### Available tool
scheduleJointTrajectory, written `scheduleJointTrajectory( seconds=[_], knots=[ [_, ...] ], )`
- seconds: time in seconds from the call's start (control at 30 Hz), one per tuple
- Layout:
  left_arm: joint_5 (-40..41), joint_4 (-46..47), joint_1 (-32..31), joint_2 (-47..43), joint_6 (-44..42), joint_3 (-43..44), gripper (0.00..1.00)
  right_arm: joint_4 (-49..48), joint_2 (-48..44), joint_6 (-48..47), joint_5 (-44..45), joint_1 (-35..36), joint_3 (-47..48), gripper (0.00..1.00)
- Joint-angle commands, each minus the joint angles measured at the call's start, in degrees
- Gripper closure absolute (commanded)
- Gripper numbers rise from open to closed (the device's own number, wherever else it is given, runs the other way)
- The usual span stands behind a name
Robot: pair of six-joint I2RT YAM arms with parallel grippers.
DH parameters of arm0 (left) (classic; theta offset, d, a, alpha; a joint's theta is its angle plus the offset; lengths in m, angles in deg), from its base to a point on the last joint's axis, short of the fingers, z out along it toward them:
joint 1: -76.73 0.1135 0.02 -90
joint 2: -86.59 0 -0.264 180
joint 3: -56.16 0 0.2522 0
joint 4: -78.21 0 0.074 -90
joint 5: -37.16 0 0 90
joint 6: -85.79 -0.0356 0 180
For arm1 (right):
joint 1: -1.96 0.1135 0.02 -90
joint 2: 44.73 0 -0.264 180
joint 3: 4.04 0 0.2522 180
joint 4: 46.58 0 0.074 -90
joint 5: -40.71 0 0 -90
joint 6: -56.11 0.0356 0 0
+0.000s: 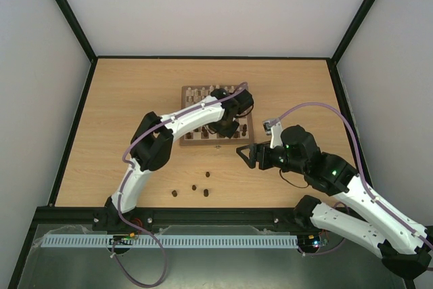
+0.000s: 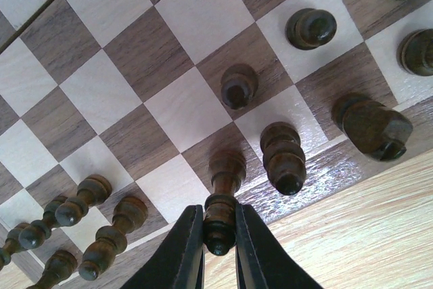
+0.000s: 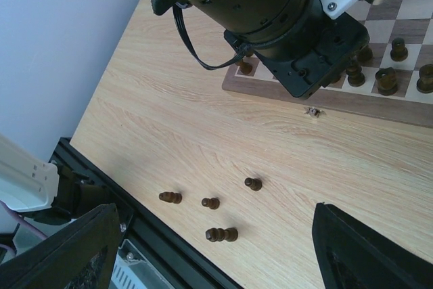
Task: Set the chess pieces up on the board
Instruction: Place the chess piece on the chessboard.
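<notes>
Left wrist view: your left end effector (image 2: 220, 221) clamped on a dark chess piece (image 2: 226, 170), its base at the board's (image 2: 169, 106) edge-row square. Seat it flat, release slowly; neighbouring piece (image 2: 284, 157) stands just beside it.

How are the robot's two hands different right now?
The left gripper is shut on a dark chess piece; the right gripper is open and empty. The left is over the board; the right is over the table. Both have black fingers.
</notes>
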Motion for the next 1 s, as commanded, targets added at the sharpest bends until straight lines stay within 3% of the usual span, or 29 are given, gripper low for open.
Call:
scheduleJointTrajectory(
  seconds=[0.0, 0.17, 0.43, 0.67, 0.77, 0.97],
  knots=[
    [-0.4, -2.4, -0.2, 1.4, -0.4, 2.0, 0.92, 0.1, -0.8, -1.5, -0.4, -0.2, -0.7, 0.21],
    [-0.5, -2.5, -0.4, 1.3, -0.4, 2.1, 0.87, 0.0, -1.0, -1.6, -0.4, -0.2, -0.9, 0.21],
    [-0.4, -2.8, -0.5, 1.0, -0.5, 2.7, 0.66, -0.1, -1.1, -1.6, -0.5, -0.2, -1.0, 0.21],
    [-0.1, -3.3, -0.5, -0.8, 0.1, 4.1, 0.63, 0.0, -1.1, -1.5, -0.6, -0.2, -0.8, 0.21],
    [0.0, -3.3, -0.5, -3.1, 0.9, 5.3, 0.61, 0.1, -1.1, -1.4, -0.9, -0.2, -0.4, 0.21],
    [0.4, 0.0, -0.5, -13.0, 3.1, 2.0, 0.48, 0.9, -1.3, -1.1, -2.4, -0.2, 1.1, 0.21]
  ],
)
